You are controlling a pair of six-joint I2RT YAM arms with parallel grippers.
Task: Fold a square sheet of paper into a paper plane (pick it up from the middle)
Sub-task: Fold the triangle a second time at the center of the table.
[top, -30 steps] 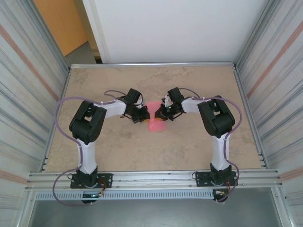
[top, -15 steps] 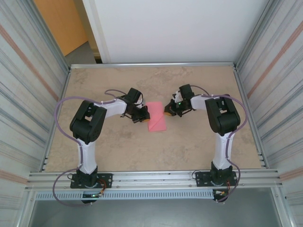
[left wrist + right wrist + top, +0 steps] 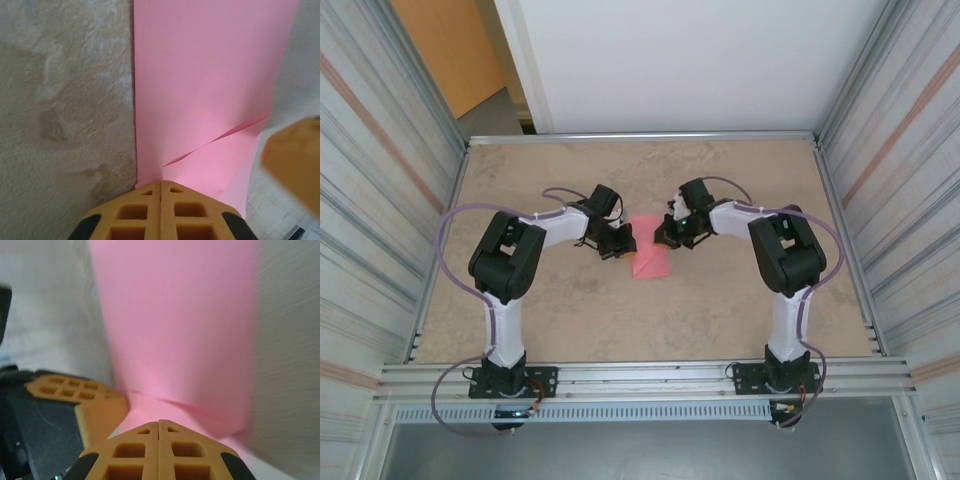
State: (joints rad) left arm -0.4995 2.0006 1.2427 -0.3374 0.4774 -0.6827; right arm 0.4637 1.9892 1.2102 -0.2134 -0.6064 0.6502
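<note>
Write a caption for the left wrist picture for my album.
Closed left end effector at the near edge of the creased pink paper lying on the table.

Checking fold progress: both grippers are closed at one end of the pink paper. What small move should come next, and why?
Probably slide the shut right gripper along the diagonal flap to press it flat, with the shut left gripper pinning the square sheet of paper. It lies as a narrow folded strip on the table, and the flap edge by both grippers looks lifted.
</note>
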